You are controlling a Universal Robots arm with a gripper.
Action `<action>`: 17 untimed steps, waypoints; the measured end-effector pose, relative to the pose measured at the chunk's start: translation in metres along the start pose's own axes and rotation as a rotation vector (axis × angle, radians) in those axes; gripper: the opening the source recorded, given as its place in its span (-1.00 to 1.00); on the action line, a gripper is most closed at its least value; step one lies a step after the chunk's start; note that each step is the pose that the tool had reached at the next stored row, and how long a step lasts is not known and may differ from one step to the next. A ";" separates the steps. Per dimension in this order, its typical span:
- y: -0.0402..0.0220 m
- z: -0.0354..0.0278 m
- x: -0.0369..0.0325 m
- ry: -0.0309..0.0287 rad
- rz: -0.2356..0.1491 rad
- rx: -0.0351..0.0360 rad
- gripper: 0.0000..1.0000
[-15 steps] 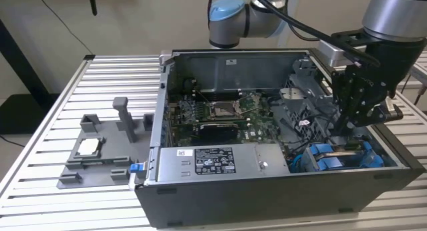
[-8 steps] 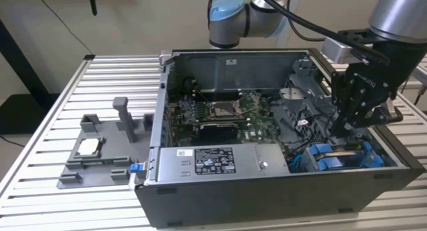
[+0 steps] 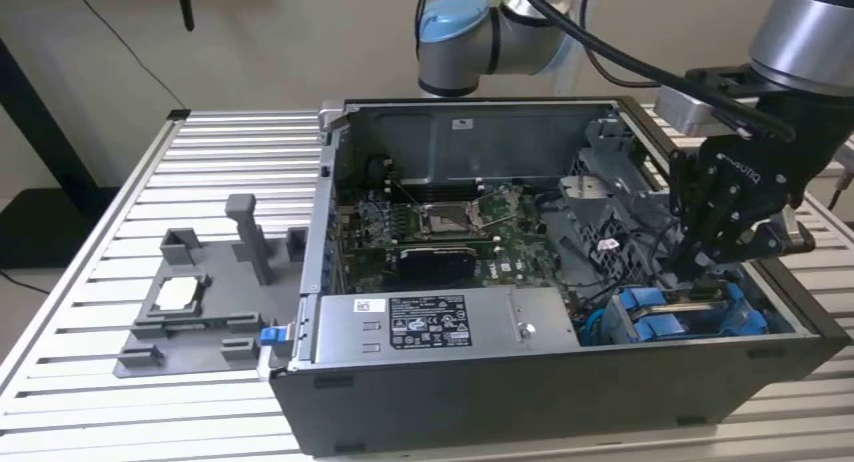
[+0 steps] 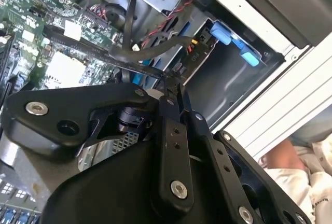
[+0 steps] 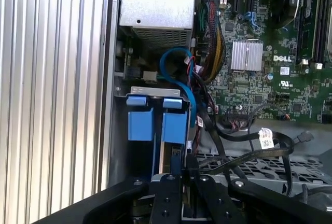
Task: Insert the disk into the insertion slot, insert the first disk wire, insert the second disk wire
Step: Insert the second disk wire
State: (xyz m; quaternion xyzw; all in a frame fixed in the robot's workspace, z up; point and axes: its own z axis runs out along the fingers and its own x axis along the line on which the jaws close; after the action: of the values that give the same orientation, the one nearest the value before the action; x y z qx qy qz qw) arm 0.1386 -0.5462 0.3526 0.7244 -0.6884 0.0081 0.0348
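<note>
Several cables [image 5: 244, 136] beside pincer [image 5: 174, 169]

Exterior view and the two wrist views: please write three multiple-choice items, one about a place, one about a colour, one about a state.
1. Where is the gripper in the exterior view?
A. Over the grey fixture on the table
B. Down inside the computer case, by the insertion slot
C. Outside the case, behind its back wall

2. What colour are the plastic tabs at the insertion slot?
A. Red
B. Yellow
C. Blue

3. How does the computer case stand?
A. Open, its inside exposed
B. Closed by a side panel
C. Wrapped in foil

Answers:
1 B: the gripper hangs inside the computer case, right above the insertion slot.
2 C: the blue tabs show in the first wrist view.
3 A: the motherboard lies in plain sight.
</note>
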 end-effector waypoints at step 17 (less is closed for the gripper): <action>-0.0059 0.0042 0.0032 -0.0025 0.042 -0.0153 -0.69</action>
State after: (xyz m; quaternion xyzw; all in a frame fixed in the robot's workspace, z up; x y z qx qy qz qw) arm 0.1444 -0.5493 0.3484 0.7094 -0.7037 0.0027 0.0393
